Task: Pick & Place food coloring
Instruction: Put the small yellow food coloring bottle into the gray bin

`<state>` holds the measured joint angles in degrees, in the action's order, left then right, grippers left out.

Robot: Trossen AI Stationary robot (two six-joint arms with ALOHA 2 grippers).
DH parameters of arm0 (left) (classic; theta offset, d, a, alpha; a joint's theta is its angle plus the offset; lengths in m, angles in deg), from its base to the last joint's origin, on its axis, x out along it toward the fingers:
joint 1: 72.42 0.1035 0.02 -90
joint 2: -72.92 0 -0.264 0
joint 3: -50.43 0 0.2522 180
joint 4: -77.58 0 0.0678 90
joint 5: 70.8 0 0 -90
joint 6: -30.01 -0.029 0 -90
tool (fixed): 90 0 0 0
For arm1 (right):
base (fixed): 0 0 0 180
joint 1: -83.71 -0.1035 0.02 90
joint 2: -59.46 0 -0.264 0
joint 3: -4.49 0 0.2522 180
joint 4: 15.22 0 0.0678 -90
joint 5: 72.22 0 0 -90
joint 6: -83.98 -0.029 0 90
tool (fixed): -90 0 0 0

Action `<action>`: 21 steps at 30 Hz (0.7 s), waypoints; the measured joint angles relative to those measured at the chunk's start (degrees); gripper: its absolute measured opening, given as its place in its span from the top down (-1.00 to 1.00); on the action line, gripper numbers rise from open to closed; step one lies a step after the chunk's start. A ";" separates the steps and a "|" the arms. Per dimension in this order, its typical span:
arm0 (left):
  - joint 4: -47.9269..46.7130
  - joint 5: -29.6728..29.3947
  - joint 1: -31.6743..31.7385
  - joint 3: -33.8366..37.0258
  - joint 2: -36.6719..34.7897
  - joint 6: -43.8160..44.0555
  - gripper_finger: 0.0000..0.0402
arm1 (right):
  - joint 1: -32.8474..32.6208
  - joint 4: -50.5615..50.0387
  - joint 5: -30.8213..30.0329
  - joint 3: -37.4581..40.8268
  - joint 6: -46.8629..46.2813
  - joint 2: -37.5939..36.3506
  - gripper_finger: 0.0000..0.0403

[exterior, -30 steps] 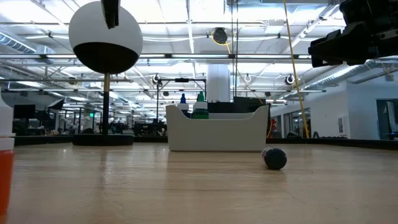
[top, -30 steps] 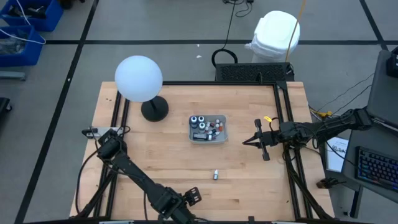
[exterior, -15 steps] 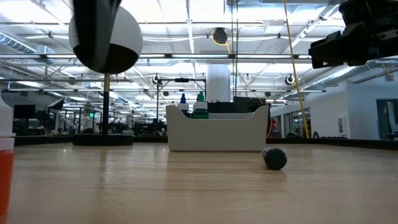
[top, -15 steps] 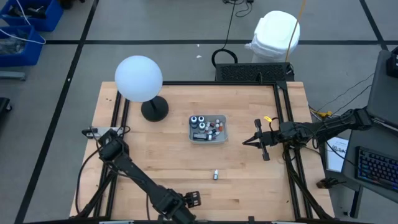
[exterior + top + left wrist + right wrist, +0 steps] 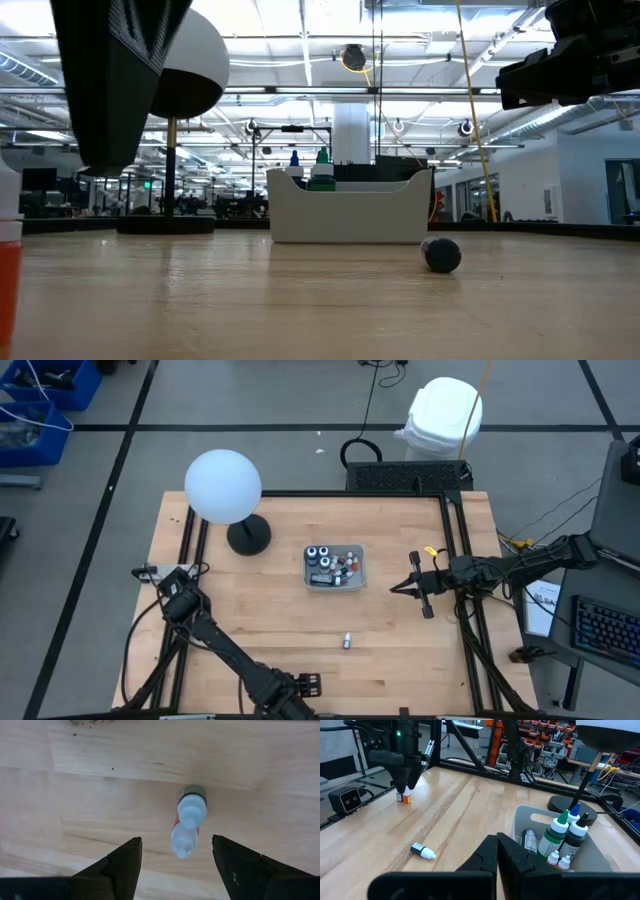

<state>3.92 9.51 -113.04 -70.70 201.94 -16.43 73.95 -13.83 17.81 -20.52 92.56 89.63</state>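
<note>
Pale wood planks make up my worktop point(image 5: 260, 615), framed by black rails, with a wide hall of ceiling lights and shelving beyond it. Near the middle sits a grey tray point(image 5: 357, 568) holding several food coloring bottles point(image 5: 340, 568), among them green- and blue-capped ones standing upright and small white-capped ones beside them. One dark bottle with a white cap point(image 5: 347, 641) lies on its side on the bare wood, well apart from the tray. At the near left edge, an orange bottle with a white cap point(image 5: 405, 796) stands upright. My left tool point(image 5: 175, 865) hangs directly over it, fingers point(image 5: 125, 865) spread to either side and not touching it. My right tool point(image 5: 396, 589) waits to the right of the tray, its fingers pressed together and holding nothing. A white globe lamp point(image 5: 222, 486) on a black base stands at the far left.
</note>
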 joint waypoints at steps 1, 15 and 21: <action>0.00 0.23 0.00 0.00 0.01 -0.03 -0.22 | 0.00 0.00 -0.01 0.00 0.00 0.00 1.00; 2.90 0.23 0.15 0.00 0.03 -3.05 -0.22 | 0.01 0.00 -0.02 0.00 0.00 0.00 1.00; 3.19 0.47 0.39 -0.02 0.05 -2.70 -0.22 | 0.00 0.00 -0.02 0.00 0.02 0.00 1.00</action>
<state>7.12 9.99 -112.64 -70.73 201.99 -19.13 73.95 -13.83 17.79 -20.52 92.58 89.63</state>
